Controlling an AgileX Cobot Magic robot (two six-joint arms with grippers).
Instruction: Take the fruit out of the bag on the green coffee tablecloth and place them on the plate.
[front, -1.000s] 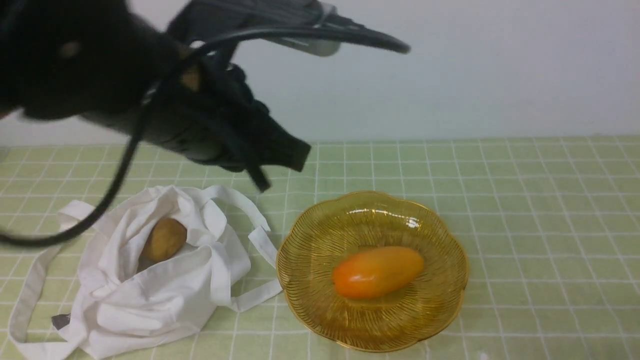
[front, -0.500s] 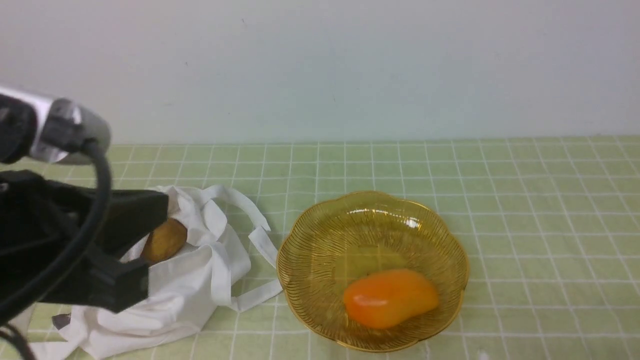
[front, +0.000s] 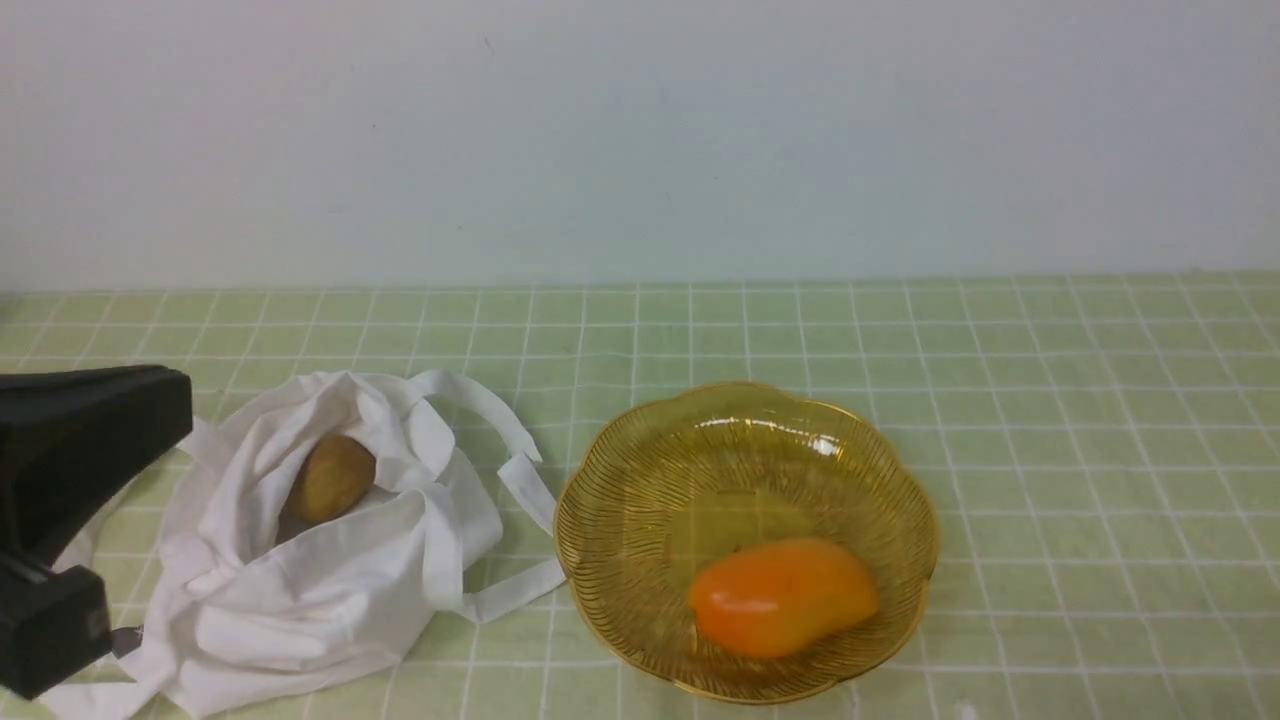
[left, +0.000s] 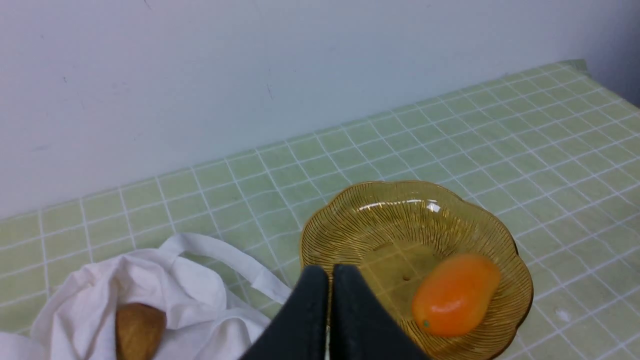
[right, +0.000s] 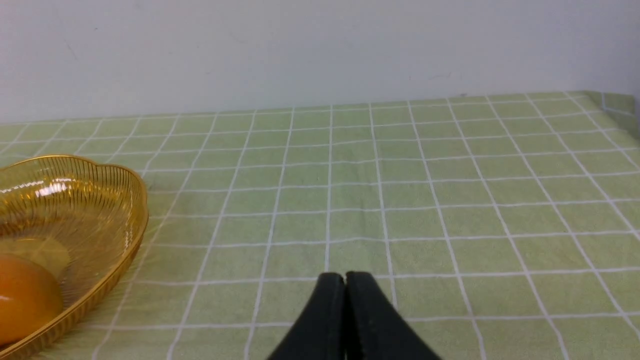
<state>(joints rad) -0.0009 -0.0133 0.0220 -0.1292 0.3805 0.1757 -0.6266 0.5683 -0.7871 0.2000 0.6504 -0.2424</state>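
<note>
Far left of the plate, at the frame's edge: left gripper, pulled clear of the spot above the bag where it hung a second ago, fingers pressed together on nothing. Just left of the plate: white bag, crumpled and slumped open on the green coffee tablecloth, one strap handle trailing up to the plate's rim, contact hard to tell. Nestled in the bag's mouth: brown kiwi, uncovered from above, not yet lifted. Inside the plate, on its near right part: orange mango, free of any grip, rolled there from the plate's middle within the last second and settled against the sloping ridged wall. Right of the plate: bare tablecloth, nothing else of the task. Farther right of the plate, seen only in its own wrist view: right gripper, fingers closed together and empty, well apart from the rim. Marks the halfway point, by the look of it: one fruit delivered, one left. Calls next, most likely, for a reach back left of the plate, into the open bag, for the kiwi.
</note>
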